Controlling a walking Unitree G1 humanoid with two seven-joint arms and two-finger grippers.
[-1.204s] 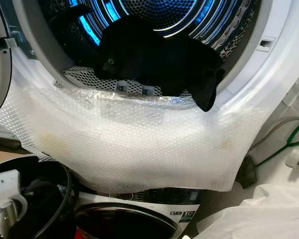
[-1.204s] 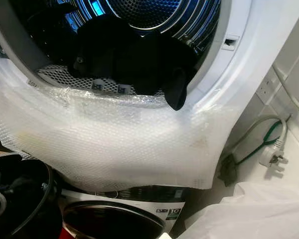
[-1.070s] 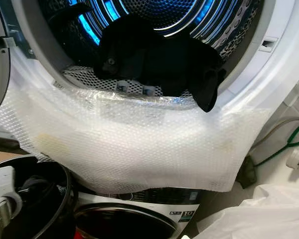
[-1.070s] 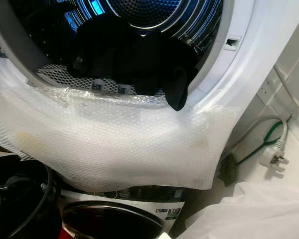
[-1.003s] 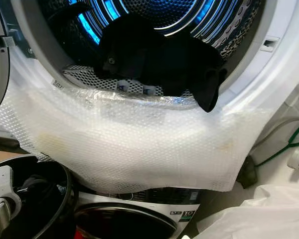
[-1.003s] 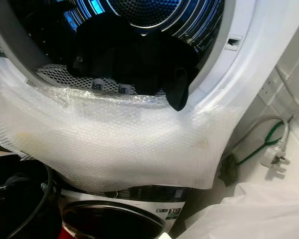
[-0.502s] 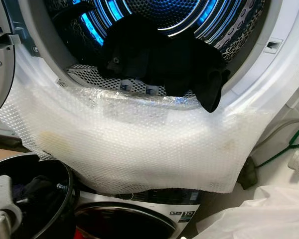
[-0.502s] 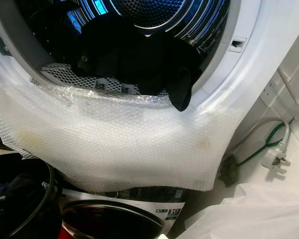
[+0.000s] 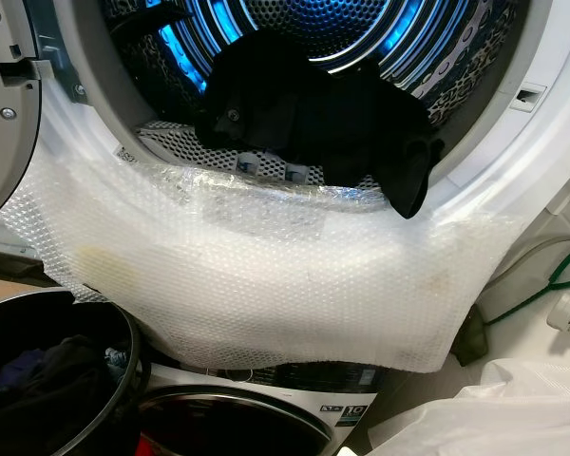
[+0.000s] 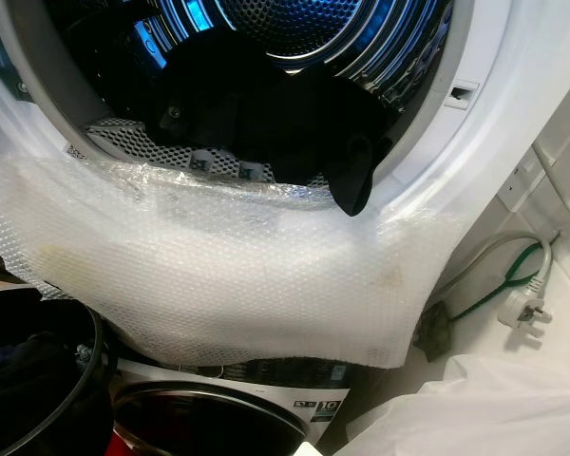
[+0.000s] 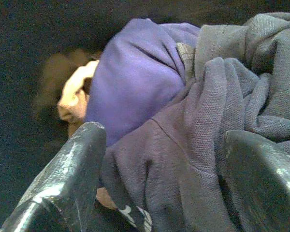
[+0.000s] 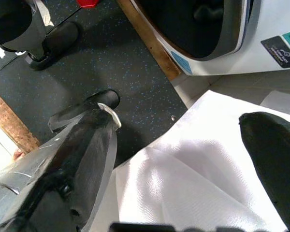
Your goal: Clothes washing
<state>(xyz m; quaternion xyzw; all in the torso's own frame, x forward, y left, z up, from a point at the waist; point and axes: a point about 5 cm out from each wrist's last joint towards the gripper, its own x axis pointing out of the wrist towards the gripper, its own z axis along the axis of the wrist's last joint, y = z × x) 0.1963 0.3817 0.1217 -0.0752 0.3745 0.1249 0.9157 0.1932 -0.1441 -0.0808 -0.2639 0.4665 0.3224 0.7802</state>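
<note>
A black garment (image 9: 313,114) lies in the blue-lit drum (image 9: 361,28) of the upper machine, one end hanging over the door rim. Bubble wrap (image 9: 266,275) drapes over that rim and down the front. At the lower left stands a black laundry basket (image 9: 125,347) with dark clothes (image 9: 47,380) inside. In the left wrist view my left gripper (image 11: 164,159) is open, its fingers (image 11: 72,174) on either side of a grey-purple garment (image 11: 193,145) beside a purple one (image 11: 130,77). My right gripper (image 12: 183,140) is open above a white sheet (image 12: 193,183), holding nothing.
The upper machine's open door (image 9: 5,114) is at the left. A lower machine's round door (image 9: 237,427) sits under the bubble wrap. A plug with a green cable (image 10: 518,309) lies at the right by the wall. White sheeting (image 9: 494,408) covers the lower right.
My left arm's white wrist part has sunk out of sight at the lower left, down into the basket. The camera has shifted slightly, so the drum sits a little further right.
</note>
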